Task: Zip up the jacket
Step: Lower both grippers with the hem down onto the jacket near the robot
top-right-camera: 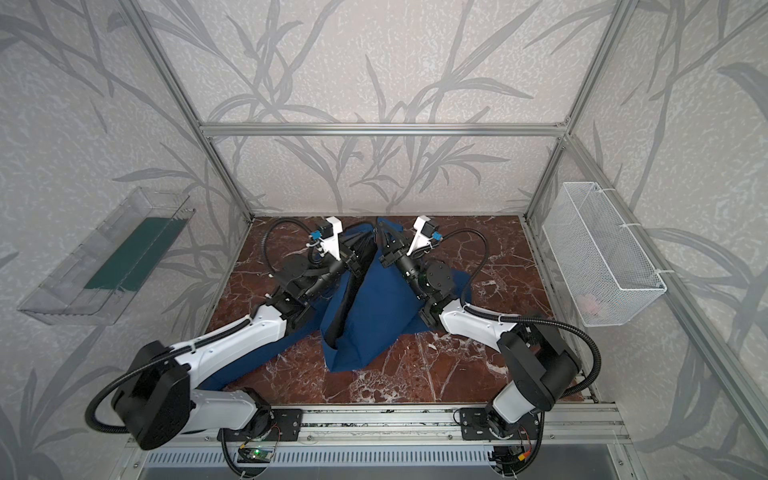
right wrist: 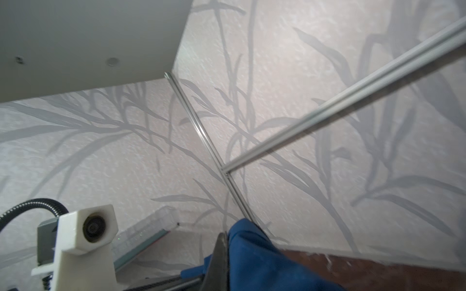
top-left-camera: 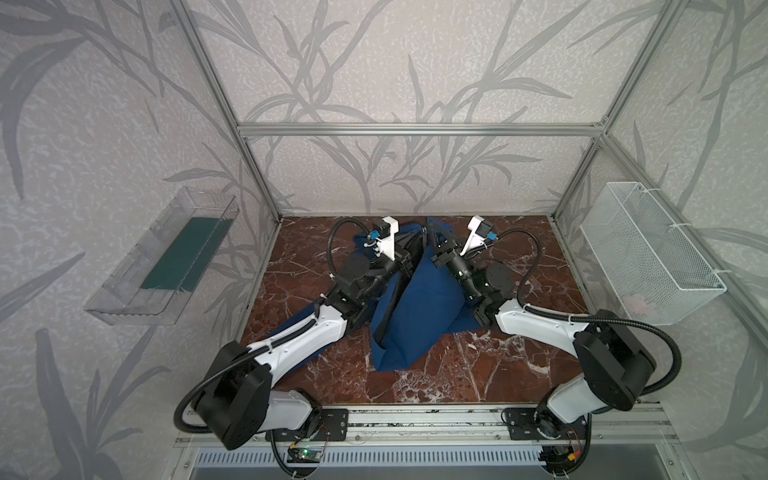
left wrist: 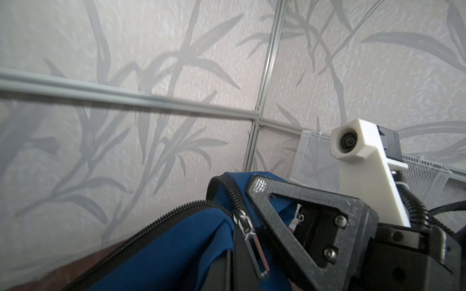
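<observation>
Overhead, you see both grippers close together above the marble tabletop (top-left-camera: pixel 478 374), with the jacket (top-left-camera: pixel 424 299) hanging from them like a tent. The right gripper (top-left-camera: pixel 433 232) has its fingers pressed together on a raised peak of navy fabric, the highest part of the jacket. In the right wrist view one dark finger (right wrist: pixel 219 262) lies flat against the blue cloth. The left gripper (top-left-camera: pixel 404 254) has its fingers buried in folds of the black lining (top-left-camera: pixel 409 259), just beside the right gripper's fingers, so you cannot see the tips themselves. They are closed, and the lining fans out from them as cloth does from a pinch. Between the two sets of fingers the jacket front gapes, with dark lining on the left gripper's side and navy shell on the right gripper's side. Below the fingers the cloth falls away to the tabletop, its lowest fold resting on the near side of them. One navy length runs out under the left arm (top-left-camera: pixel 299 336). In the left wrist view the zipper teeth (left wrist: pixel 230 192) curve over the fabric edge just beside the right gripper's finger. The slider (left wrist: pixel 241 219) sits at the end of that run, with its pull tab (left wrist: pixel 254 252) dangling below it. A second run of teeth meets the first at the slider. Well away from either set of fingers, a clear bin (top-left-camera: pixel 166 257) and a white wire basket (top-left-camera: pixel 648 257) hang on the side walls.
</observation>
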You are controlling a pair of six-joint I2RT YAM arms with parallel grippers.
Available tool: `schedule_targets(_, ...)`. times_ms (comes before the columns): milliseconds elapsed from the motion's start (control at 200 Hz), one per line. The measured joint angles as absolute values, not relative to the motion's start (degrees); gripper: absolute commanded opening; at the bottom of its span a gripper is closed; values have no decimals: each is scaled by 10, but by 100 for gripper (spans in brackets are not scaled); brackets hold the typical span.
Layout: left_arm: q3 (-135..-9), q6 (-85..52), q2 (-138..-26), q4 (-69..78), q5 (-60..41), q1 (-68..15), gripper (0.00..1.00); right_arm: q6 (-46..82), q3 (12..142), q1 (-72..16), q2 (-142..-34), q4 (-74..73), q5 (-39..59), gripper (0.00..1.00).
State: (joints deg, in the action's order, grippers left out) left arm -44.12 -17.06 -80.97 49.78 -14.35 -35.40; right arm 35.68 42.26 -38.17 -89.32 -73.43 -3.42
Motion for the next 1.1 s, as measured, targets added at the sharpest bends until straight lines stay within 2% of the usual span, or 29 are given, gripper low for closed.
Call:
schedule_targets(215, -360, -270, -928, 600, -163, -392, 0, 404, 270, -364, -893, -726, -40, 0)
schedule_targets(395, -342, -318, -982, 675, -150, -419, 0, 440, 230, -356, -893, -735, -38, 0)
schedule_targets(490, -339, -335, -991, 694, -146, -425, 0, 457, 220, -353, -891, -740, -34, 6)
schedule_targets(810, -336, -330, -958, 646, -151, -433, 0, 512, 213, -347, -882, -768, -41, 39)
schedule_targets(860, -336, -330, -958, 645, -151, -433, 0, 518, 213, -349, -882, -770, -43, 47)
schedule_targets(895, -336, -330, -958, 642, -151, -433, 0, 520, 211, -350, -881, -770, -43, 61)
schedule_targets(945, -336, -330, -958, 641, -152, -434, 0, 524, 207, -351, -878, -771, -44, 72)
schedule_targets(1100, -336, -330, -958, 638, -152, -435, 0, 553, 178, -352, -837, -754, -48, 90)
